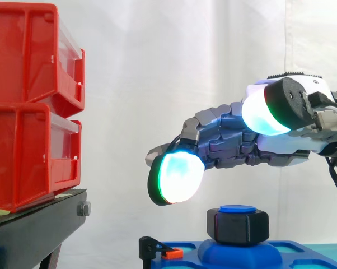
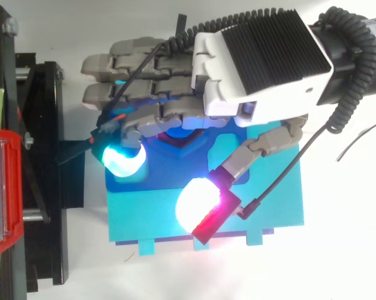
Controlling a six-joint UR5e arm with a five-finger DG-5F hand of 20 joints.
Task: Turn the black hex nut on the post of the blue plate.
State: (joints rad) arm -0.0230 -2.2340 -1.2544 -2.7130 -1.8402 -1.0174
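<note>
The black hex nut sits on the blue post, which rises from a raised boss on the blue plate at the bottom of the side view. My hand hovers above the nut, reaching left from the right edge, open with its fingers stretched out and slightly drooping. One glowing fingertip pad hangs up and left of the nut, apart from it. The thumb's pad is higher, at the right. From above, the hand covers the nut and the far part of the plate.
Two stacked red bins stand on a black stand at the left. A small black clip with an orange piece sits at the plate's left end. A white curtain hangs behind.
</note>
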